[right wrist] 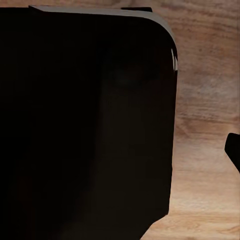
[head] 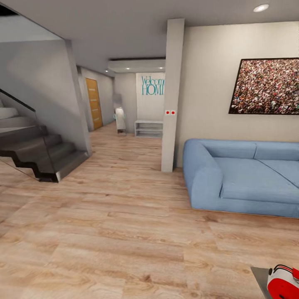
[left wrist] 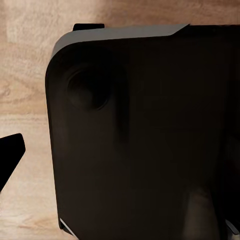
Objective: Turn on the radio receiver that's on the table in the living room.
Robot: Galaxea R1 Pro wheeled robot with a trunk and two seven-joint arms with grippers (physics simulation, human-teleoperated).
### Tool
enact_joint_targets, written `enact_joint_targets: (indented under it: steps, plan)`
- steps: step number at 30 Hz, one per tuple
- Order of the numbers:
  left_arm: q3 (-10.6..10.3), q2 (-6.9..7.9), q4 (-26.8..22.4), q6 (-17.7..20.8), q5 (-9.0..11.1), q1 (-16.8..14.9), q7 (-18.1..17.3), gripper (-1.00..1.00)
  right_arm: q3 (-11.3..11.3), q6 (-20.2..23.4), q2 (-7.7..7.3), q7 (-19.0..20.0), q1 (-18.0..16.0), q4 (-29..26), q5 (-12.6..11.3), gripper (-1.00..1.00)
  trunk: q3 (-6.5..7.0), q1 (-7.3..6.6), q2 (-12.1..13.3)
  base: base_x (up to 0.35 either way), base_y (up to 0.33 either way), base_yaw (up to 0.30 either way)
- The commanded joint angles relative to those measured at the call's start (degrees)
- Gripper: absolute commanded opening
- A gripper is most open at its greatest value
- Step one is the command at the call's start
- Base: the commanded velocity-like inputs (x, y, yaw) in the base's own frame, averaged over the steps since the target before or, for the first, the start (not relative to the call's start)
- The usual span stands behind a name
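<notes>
Dark rounded body (right wrist: pixel 85 125) close up — wood plank floor (right wrist: pixel 205 100) beyond

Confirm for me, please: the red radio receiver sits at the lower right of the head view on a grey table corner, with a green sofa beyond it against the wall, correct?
Not quite. The sofa is blue, not green, as the head view shows. The rest holds: the red radio receiver sits at the lower right on a grey table corner, with the sofa beyond it against the wall.

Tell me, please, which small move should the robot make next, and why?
Probably turn the base and head right and downward: the radio receiver sits on the table corner, cut off at the head view's lower right edge, in front of the blue sofa, too off-centre for reaching yet.
</notes>
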Motion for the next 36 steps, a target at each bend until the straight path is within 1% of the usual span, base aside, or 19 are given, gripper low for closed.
enact_joint_targets:
  steps: [1,7,36]
  plan:
    - [0.0,0.0,0.0,0.0,0.0,-0.01,0.0,1.0,0.0,0.0,0.0,0.0,0.01,0.0,-0.03,1.0,0.0,0.0,0.0,0.022,0.0,-0.018]
    - [0.0,0.0,0.0,-0.01,0.0,0.02,0.0,1.0,-0.08,0.0,0.0,-0.08,0.01,0.0,-0.22,1.0,0.0,0.0,0.0,0.006,0.0,-0.202]
    - [0.08,0.0,0.01,-0.15,-0.02,-0.01,0.0,1.0,-0.09,0.0,0.0,-0.09,0.04,0.0,-0.18,1.0,0.0,0.0,0.0,0.0,0.0,-0.286]
